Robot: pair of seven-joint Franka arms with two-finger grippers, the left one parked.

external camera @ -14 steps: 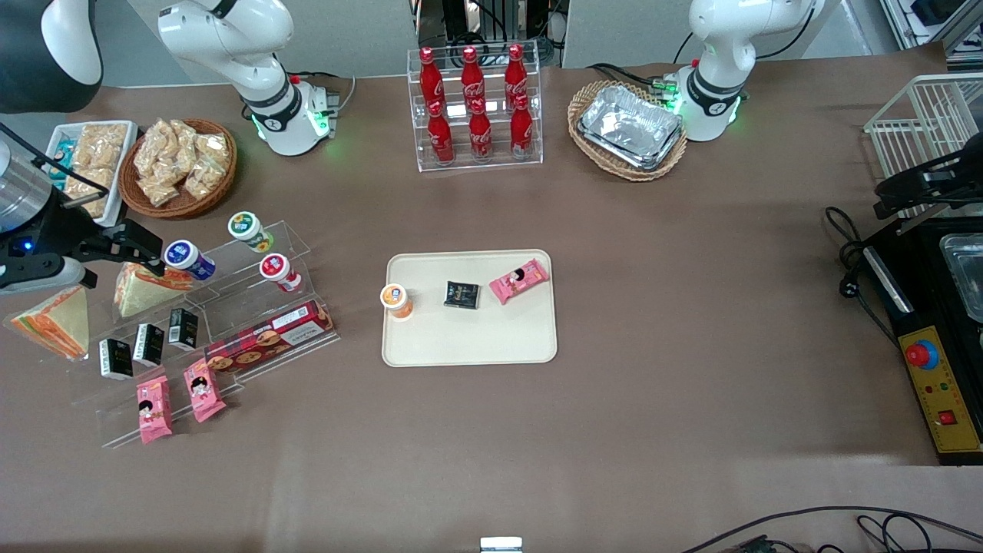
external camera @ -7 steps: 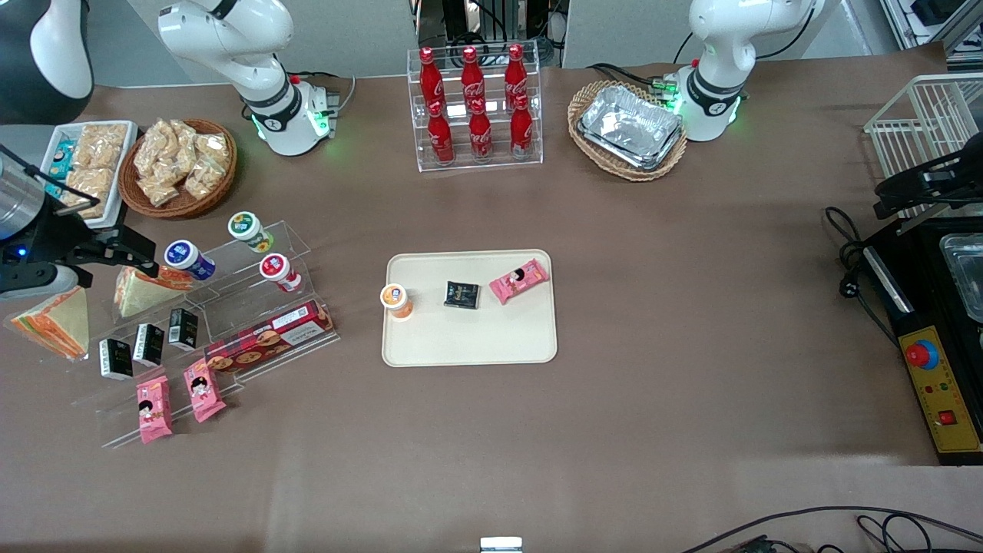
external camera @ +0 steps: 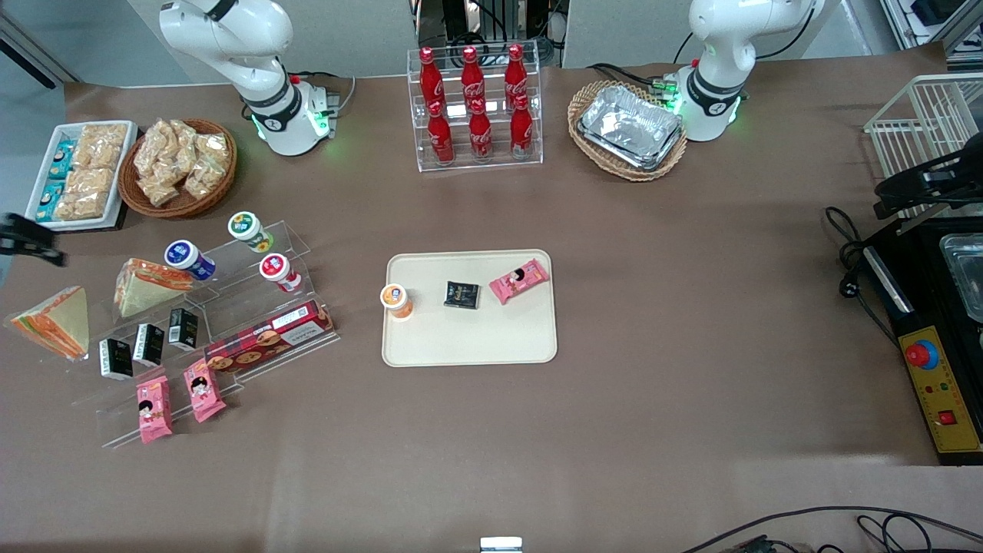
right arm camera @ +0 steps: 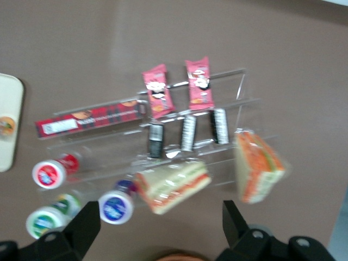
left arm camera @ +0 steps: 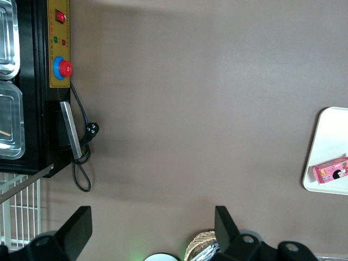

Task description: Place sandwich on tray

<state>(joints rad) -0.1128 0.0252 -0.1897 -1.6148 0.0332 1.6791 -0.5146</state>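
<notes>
Two wrapped sandwiches lie toward the working arm's end of the table. One sandwich rests on the clear acrylic shelf, beside a blue-capped cup. The other sandwich lies at the left end of the shelf. The cream tray sits mid-table and holds an orange-capped cup, a black packet and a pink packet. My gripper hovers high above the shelf, open and empty. Only a black tip of the gripper shows in the front view.
The shelf also carries capped cups, black packets, a red biscuit box and pink packets. A wicker basket of snacks and a white snack dish stand farther from the camera. A bottle rack and foil trays line the back.
My gripper was already high; it has since moved sideways and nearly left the front view. Both sandwiches lie where they were.
</notes>
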